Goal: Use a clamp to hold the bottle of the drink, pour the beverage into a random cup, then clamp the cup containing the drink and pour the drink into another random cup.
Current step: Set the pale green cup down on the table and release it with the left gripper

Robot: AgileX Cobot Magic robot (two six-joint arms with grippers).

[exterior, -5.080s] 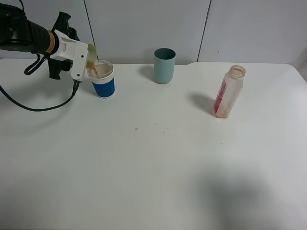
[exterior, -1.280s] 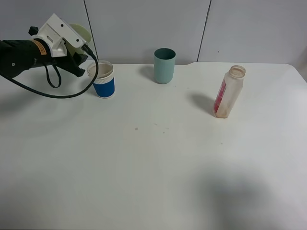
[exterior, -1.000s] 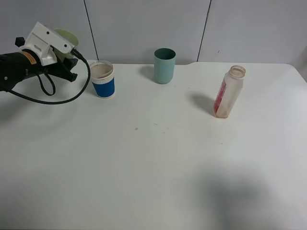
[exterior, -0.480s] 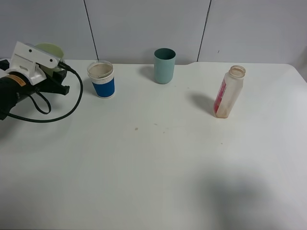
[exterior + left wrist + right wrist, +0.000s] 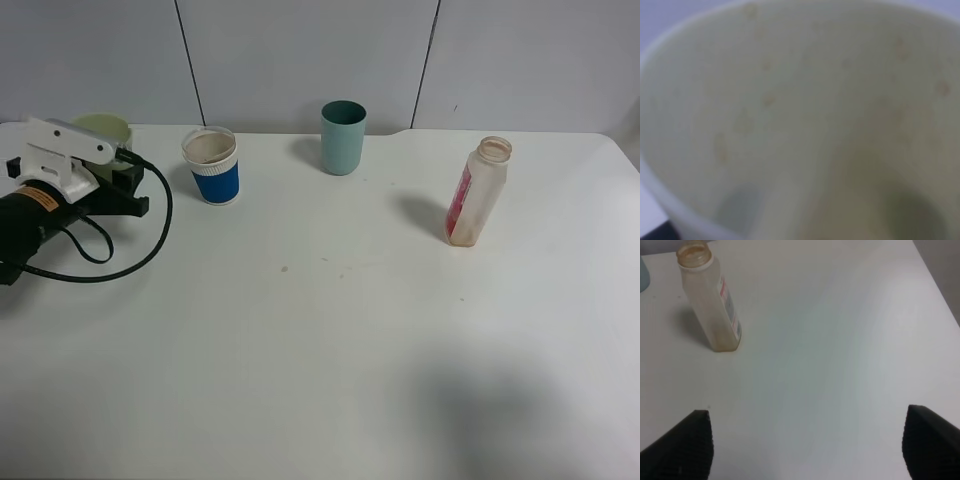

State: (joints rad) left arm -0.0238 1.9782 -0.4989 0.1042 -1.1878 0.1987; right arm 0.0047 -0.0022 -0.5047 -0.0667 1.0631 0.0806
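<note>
My left gripper [image 5: 118,178] is at the far left of the table, shut on a pale green cup [image 5: 101,127] that it holds upright. I cannot tell whether the cup touches the table. The left wrist view shows only the cup's inside [image 5: 805,120], wet with droplets. A blue cup with a white rim [image 5: 212,165] stands just to the right, with brownish drink in it. A teal cup [image 5: 343,137] stands at the back middle. The nearly empty open bottle with a red label [image 5: 477,192] stands on the right and also shows in the right wrist view [image 5: 710,300]. My right gripper [image 5: 807,410] is open and empty, nearer than the bottle.
The white table [image 5: 320,330] runs to a grey panelled wall at the back. A black cable [image 5: 120,265] loops from the left arm over the table. The table's right edge [image 5: 935,285] shows in the right wrist view.
My left gripper has turned the green cup upright, carried it left away from the blue cup and lowered it towards the table. The bottle and the other cups have not moved.
</note>
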